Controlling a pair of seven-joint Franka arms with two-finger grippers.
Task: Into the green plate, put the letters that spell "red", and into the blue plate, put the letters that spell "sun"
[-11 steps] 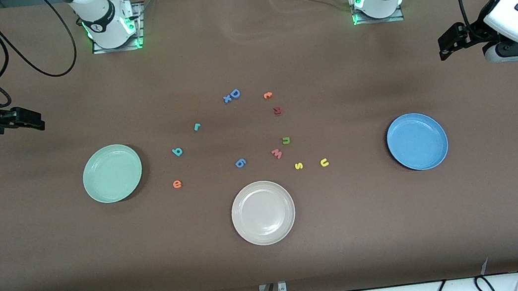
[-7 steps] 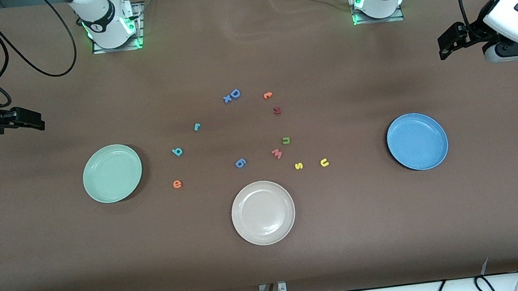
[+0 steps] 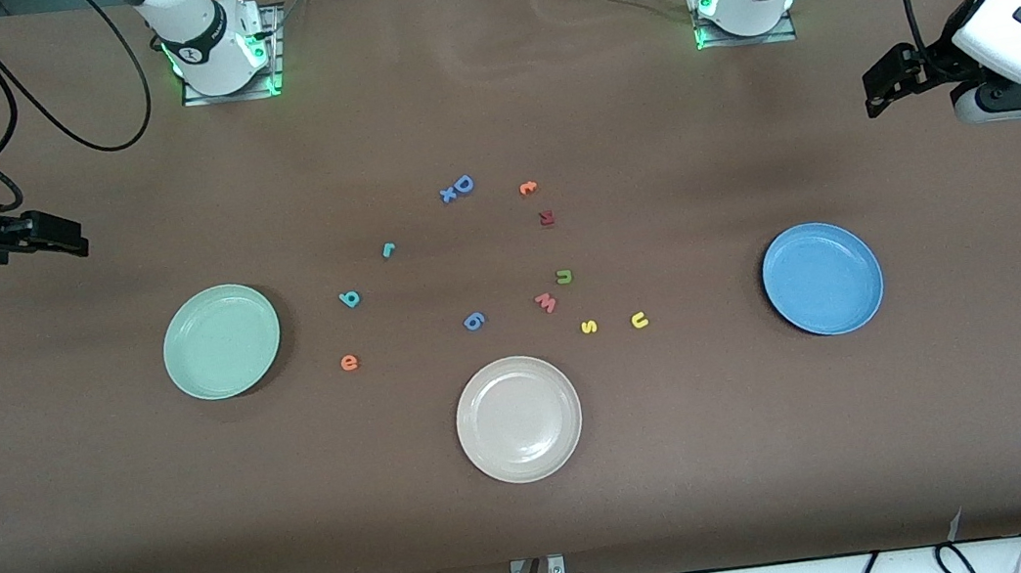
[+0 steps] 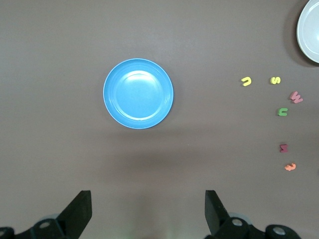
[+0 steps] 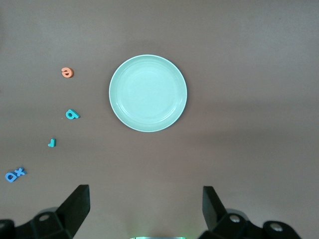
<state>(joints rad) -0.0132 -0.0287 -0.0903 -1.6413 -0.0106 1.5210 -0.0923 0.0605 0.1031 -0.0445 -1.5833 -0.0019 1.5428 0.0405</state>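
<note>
Nothing has been sorted yet: all six wanted letters lie loose on the tabletop (image 3: pixel 788 447) and both plates are bare.

The green plate (image 3: pixel 221 341) sits at the middle left of the front view, toward the right arm's end. Its three letters lie close beside it, which suits that arm: the teal "r" (image 3: pixel 387 249), the teal "d" (image 3: pixel 349 299) below it in the frame, and the orange "e" (image 3: pixel 349 362) lowest.

The blue plate (image 3: pixel 822 278) sits at the middle right, toward the left arm's end. Its letters lie between it and the frame's centre: the olive "n" (image 3: pixel 564 276), the yellow "s" (image 3: pixel 589 326), and the yellow "u" (image 3: pixel 639 320), closest to that plate.

Distractors lie among them: a blue "D" (image 3: pixel 461 185) touching a small blue "x" at upper centre, an orange piece (image 3: pixel 528 187), a dark red piece (image 3: pixel 546 218), a pink "w" (image 3: pixel 546 302), a blue "6" (image 3: pixel 474 321), and a cream plate (image 3: pixel 518 419) at lower centre.

The right gripper (image 3: pixel 75 238) hangs at the frame's left edge, jaws spread wide and empty; its wrist view looks down on the green plate. The left gripper (image 3: pixel 877 90) hangs at the right edge, likewise wide and empty above the blue plate. Both arms look parked clear of the letters, each probably meant to serve its own plate.
</note>
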